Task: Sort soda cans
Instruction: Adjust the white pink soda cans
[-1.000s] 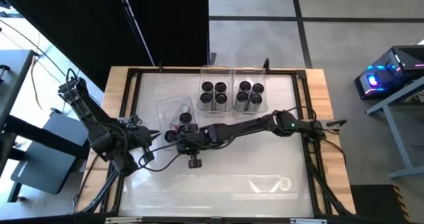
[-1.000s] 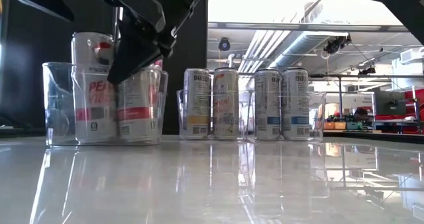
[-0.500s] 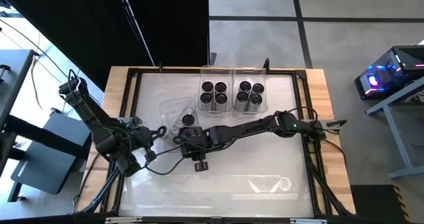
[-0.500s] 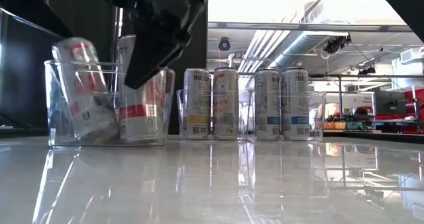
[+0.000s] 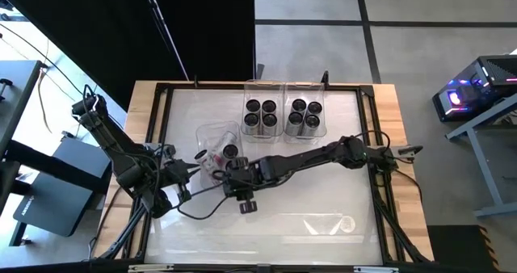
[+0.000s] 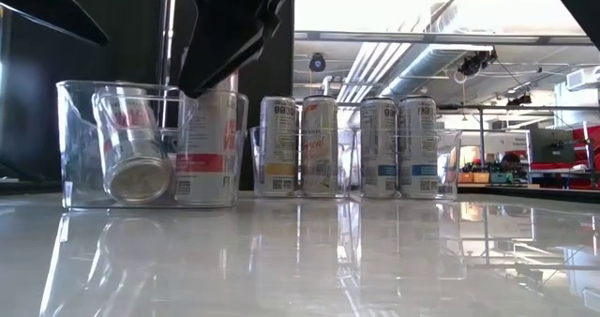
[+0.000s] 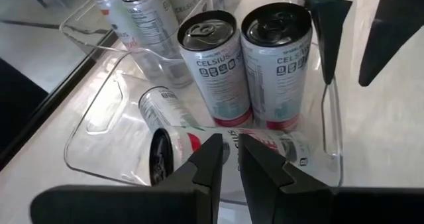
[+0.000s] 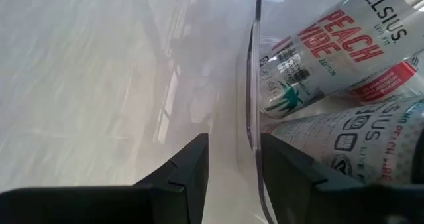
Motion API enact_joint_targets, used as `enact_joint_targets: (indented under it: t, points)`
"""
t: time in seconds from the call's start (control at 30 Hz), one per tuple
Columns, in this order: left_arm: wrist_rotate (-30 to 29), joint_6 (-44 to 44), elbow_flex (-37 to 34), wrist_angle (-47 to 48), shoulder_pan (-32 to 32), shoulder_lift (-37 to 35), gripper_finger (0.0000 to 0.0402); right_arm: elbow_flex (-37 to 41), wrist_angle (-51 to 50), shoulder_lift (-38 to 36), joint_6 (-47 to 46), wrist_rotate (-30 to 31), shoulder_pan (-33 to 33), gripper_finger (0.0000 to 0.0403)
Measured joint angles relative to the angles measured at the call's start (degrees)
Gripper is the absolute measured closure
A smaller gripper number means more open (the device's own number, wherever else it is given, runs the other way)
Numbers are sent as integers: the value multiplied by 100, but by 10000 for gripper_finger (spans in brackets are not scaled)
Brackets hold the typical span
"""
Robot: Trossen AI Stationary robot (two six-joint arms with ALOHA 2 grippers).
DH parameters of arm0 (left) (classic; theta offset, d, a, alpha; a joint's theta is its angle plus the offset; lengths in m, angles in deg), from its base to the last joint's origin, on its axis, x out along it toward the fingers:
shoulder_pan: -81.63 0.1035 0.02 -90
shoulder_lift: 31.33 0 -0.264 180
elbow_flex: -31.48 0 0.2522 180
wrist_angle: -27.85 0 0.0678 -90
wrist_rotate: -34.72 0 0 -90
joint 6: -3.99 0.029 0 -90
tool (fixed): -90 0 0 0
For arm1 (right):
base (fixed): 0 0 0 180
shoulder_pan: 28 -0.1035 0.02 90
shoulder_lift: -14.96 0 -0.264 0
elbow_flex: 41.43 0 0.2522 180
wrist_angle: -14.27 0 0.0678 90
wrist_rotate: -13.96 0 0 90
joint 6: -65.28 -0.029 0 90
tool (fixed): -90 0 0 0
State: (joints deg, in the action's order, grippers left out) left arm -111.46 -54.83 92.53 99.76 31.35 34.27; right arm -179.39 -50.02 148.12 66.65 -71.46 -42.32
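Near the middle of the high view a clear bin (image 5: 216, 144) sits askew on the white tabletop (image 5: 307, 200), left of centre. Inside it one can (image 6: 136, 153) lies on its side, its round end facing the low camera at the left of that frame, and another can (image 6: 208, 139) stands upright just beside it, partly behind the dark arm that drops in from the top. The left wrist view shows two upright cans (image 7: 248, 68) side by side in this bin with the fallen one lying across in front of them.

The right hand (image 5: 229, 166) sits at the bin's lower right corner in the high view, its arm stretching in from the right edge of the tabletop. Its fingers (image 8: 189, 168) stand a little apart with nothing between them, straddling the bin's clear wall, and the red-lettered cans lie just past that wall.

The left hand (image 5: 192, 167) is at the bin's lower left edge, its arm coming from the left side. Its fingers (image 7: 212, 161) are nearly together, holding nothing, pointed at the fallen can.

Farther up the high view, just above centre, two more clear bins (image 5: 286, 111) stand side by side, each holding four upright cans (image 5: 260, 115). In the low view these show as a row of cans at middle right.
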Motion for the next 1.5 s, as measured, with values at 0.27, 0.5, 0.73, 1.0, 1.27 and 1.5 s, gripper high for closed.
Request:
enact_joint_targets:
  t: [0.27, 0.5, 0.73, 1.0, 1.27, 1.5]
  points:
    - [6, 420, 198, 159, 32, 0, 357, -2, -33, -98, 9, -14, -58, 276]
    - [-1, 966, 571, 204, 162, 0, 358, -31, -73, -387, 165, 89, -123, 276]
    - [135, 1007, 614, 239, 333, 0, 358, -26, -179, -549, 219, 626, -159, 276]
    - [264, -117, 614, 1023, 538, -2, 358, -26, -278, -555, 319, 1030, -148, 276]
    - [56, -1461, 611, 2202, 566, -9, 358, -22, -407, -902, 413, 1337, -186, 276]
    - [-35, -2447, 332, 2866, 564, -192, 358, 173, -714, -1346, 190, 2194, -418, 277]
